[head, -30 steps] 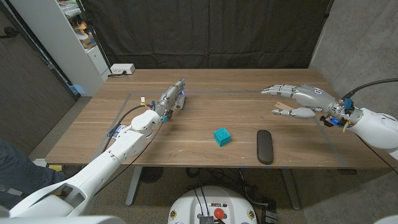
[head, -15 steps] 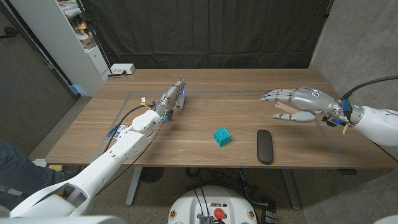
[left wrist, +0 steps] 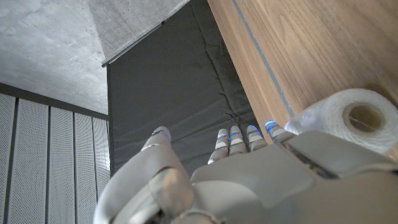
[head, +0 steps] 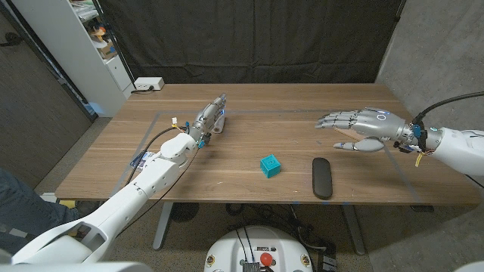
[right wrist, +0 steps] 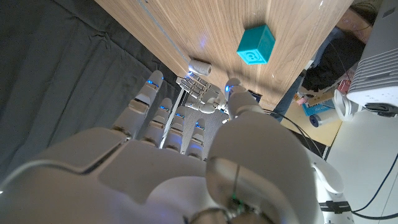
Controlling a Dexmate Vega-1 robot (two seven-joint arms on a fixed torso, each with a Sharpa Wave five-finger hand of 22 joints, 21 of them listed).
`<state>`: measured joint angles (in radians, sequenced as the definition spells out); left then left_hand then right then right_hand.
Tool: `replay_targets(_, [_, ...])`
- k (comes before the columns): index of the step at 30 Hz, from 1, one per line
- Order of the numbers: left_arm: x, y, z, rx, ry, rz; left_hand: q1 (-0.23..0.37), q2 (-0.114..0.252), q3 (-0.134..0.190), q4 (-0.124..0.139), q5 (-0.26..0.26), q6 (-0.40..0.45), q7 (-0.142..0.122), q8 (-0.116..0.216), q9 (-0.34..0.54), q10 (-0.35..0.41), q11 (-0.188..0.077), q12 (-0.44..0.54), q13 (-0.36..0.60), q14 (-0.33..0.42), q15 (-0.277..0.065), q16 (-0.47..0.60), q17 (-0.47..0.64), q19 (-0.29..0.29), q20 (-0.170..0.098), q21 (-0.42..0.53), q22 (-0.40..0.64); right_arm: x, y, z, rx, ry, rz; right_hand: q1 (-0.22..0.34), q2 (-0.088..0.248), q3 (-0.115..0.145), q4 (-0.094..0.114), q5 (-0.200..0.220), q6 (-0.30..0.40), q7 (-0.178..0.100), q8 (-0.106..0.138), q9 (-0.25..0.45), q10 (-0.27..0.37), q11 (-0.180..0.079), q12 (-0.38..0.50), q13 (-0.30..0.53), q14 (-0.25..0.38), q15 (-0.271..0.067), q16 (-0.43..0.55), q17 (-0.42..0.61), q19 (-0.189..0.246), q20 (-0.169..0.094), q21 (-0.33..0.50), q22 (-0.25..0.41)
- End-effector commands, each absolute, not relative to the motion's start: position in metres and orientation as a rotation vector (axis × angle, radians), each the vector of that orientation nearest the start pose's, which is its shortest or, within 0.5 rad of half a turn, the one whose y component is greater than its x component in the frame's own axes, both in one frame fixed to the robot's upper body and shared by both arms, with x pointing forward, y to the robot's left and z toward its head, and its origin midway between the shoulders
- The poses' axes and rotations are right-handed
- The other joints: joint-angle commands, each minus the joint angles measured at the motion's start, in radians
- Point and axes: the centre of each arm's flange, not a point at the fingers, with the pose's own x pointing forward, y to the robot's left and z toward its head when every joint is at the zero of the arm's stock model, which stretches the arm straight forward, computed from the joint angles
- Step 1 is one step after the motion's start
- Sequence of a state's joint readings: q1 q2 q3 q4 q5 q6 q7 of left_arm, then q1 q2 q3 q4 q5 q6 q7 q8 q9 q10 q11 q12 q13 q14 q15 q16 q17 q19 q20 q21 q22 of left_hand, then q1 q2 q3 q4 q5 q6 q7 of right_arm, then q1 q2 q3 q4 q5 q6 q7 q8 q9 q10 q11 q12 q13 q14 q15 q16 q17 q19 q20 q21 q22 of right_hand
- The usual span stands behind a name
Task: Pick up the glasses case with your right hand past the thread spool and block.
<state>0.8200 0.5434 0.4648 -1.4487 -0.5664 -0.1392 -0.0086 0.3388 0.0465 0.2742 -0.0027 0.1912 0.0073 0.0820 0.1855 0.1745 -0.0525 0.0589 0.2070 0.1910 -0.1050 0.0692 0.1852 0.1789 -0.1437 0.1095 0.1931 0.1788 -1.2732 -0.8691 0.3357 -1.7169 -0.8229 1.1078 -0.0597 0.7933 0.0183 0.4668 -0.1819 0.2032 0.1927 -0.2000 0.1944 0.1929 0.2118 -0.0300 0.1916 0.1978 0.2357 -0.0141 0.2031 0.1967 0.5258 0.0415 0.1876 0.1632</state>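
The right hand (head: 369, 125) hovers with fingers (head: 333, 121) spread, holding nothing, so the pickup looks not yet begun. The case (head: 322, 177) lies on the surface (head: 242, 181) near its front edge, below the hand, right of the block (head: 269, 165): dark, slim, rounded.

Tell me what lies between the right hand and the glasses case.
Nothing: in the head view only bare wood separates the right hand from the glasses case; the teal block sits off to the side.
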Motion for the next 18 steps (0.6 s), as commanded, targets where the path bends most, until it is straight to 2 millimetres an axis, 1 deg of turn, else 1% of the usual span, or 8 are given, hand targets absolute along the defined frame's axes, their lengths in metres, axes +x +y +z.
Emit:
replay_targets(1, [0.643, 0.229, -0.017, 0.108, -0.529, -0.327, -0.002, 0.004, -0.001, 0.001, -0.001, 0.007, 0.0, 0.002, 0.003, -0.002, -0.008, 0.002, 0.002, -0.006, -0.004, 0.002, 0.003, 0.001, 0.008, 0.006, 0.004, 0.432, -0.353, 0.004, -1.896, -1.224, 0.345, 0.015, -0.005, 0.011, 0.002, -0.005, -0.004, -0.005, 0.001, 0.006, -0.013, 0.004, -0.007, 0.005, -0.005, 0.01, -0.002, 0.003, -0.002, 0.015, -0.005, 0.001])
replay_targets(10, [0.644, 0.231, -0.017, 0.111, -0.529, -0.33, -0.003, 0.005, -0.001, 0.0, 0.0, 0.008, -0.001, 0.002, 0.003, -0.002, -0.009, 0.002, 0.002, -0.006, -0.006, 0.003, 0.003, 0.001, 0.008, 0.006, 0.004, 0.434, -0.346, 0.006, -1.937, -1.216, 0.375, 0.025, -0.005, 0.02, 0.004, -0.007, -0.006, -0.004, 0.001, 0.006, -0.026, 0.003, -0.008, 0.006, -0.006, 0.02, -0.001, 0.005, -0.008, 0.022, -0.006, 0.002])
replay_targets(18, [0.645, 0.234, -0.019, 0.11, -0.525, -0.334, -0.004, 0.005, -0.002, 0.0, 0.0, 0.008, -0.001, 0.002, 0.004, -0.002, -0.008, 0.002, 0.002, -0.005, -0.005, 0.003, 0.003, 0.001, 0.01, 0.006, 0.004, 0.436, -0.338, 0.003, -1.967, -1.204, 0.402, 0.032, -0.007, 0.026, 0.006, -0.009, -0.006, -0.002, 0.001, 0.006, -0.041, 0.008, -0.009, 0.007, -0.017, 0.026, -0.004, 0.006, -0.003, 0.026, -0.004, 0.002])
